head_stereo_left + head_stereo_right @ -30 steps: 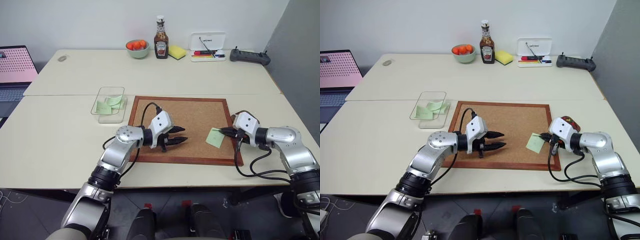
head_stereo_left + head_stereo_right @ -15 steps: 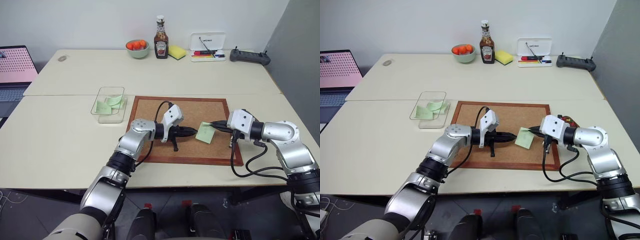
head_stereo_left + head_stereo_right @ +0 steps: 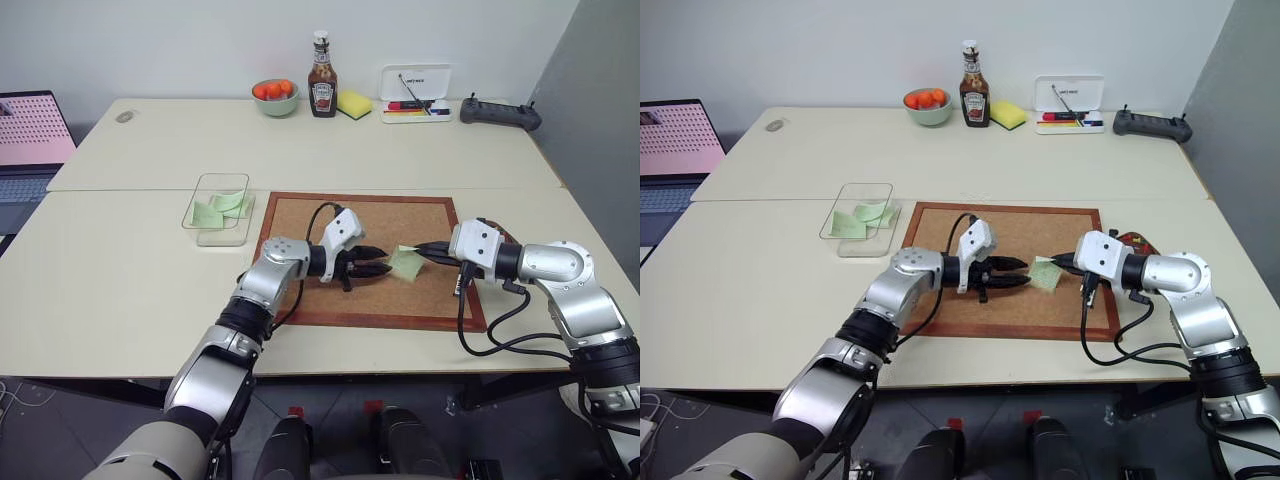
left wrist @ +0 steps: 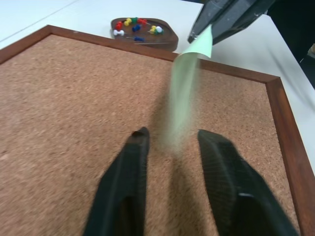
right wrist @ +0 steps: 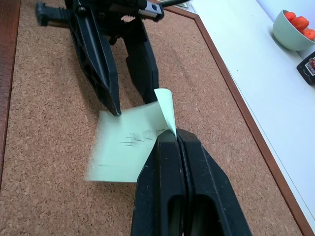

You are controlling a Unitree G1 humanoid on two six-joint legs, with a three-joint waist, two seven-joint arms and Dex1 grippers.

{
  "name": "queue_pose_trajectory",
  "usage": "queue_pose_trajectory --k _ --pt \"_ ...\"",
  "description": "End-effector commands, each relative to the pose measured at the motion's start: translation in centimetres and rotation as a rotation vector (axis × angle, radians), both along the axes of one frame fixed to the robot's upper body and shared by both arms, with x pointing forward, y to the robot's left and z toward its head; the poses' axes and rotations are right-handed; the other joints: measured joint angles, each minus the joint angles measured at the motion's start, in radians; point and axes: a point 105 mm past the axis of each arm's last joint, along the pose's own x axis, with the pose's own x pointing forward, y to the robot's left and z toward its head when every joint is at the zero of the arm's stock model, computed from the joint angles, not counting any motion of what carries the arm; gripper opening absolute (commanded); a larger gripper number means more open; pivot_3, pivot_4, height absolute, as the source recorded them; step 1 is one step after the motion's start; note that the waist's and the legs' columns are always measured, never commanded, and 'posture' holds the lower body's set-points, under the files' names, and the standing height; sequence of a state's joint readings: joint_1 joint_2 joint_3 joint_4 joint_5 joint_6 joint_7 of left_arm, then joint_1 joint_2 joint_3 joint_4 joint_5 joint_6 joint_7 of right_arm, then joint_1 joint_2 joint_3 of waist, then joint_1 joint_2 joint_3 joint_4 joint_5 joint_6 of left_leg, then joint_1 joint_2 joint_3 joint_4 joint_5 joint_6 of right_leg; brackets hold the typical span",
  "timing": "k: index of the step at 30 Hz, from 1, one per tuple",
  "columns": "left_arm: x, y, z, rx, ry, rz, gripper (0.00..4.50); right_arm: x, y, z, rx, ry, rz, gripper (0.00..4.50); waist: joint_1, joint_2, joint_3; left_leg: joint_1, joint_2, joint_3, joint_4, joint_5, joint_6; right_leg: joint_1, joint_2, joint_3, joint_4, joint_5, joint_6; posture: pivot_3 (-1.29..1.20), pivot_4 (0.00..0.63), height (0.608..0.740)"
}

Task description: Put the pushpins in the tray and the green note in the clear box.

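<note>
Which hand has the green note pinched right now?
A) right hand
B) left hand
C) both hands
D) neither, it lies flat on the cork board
A: the right hand is shut on a corner of the green note, holding it above the cork board, while the left hand is open with the note's free edge between its fingers, not yet clamped.
</note>
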State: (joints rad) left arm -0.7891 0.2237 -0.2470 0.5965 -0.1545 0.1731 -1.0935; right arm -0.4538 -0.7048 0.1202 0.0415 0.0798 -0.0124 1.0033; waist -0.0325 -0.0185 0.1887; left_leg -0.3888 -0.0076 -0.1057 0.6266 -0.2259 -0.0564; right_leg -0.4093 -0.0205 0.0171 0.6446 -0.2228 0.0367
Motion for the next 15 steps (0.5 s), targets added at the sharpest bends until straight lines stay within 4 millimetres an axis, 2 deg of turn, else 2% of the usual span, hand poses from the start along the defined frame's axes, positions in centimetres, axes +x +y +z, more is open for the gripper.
queue_pose_trajectory --k 1,4,8,12,15 --pt "0.1 -0.4 1.5 -0.043 -0.064 -0.002 2.65 -0.1 0.3 1.3 -0.007 -0.044 0.025 0.0 0.001 0.0 0.0 0.0 0.0 0.0 0.0 0.0 0.0 0.0 0.0 0.0 0.0 0.0 0.0 0.0 0.15 0.74" --pt "0.3 -1.1 1.8 -0.066 -0.075 0.011 3.17 -0.1 0.4 1.3 -0.005 -0.042 0.028 0.0 0.002 0.0 0.0 0.0 0.0 0.0 0.0 0.0 0.0 0.0 0.0 0.0 0.0 0.0 0.0 0.0 0.15 0.74" --pt "-0.3 -2.8 2.1 -0.118 -0.008 -0.021 3.17 -0.1 0.6 1.4 -0.003 -0.041 0.033 0.0 0.002 0.0 0.0 0.0 0.0 0.0 0.0 0.0 0.0 0.0 0.0 0.0 0.0 0.0 0.0 0.0 0.15 0.74" --pt "-0.6 -3.4 1.7 -0.107 0.018 -0.046 3.17 -0.1 0.6 1.4 -0.005 -0.042 0.034 0.0 -0.002 0.0 0.0 0.0 0.0 0.0 0.0 0.0 0.0 0.0 0.0 0.0 0.0 0.0 0.0 0.0 0.15 0.74" --pt "-0.6 -3.6 1.6 -0.124 0.046 -0.045 2.74 -0.2 0.6 1.5 -0.004 -0.043 0.034 0.0 -0.002 0.0 0.0 0.001 0.0 0.0 0.0 0.0 0.0 0.0 0.0 0.0 0.001 0.0 0.0 0.0 0.15 0.74"
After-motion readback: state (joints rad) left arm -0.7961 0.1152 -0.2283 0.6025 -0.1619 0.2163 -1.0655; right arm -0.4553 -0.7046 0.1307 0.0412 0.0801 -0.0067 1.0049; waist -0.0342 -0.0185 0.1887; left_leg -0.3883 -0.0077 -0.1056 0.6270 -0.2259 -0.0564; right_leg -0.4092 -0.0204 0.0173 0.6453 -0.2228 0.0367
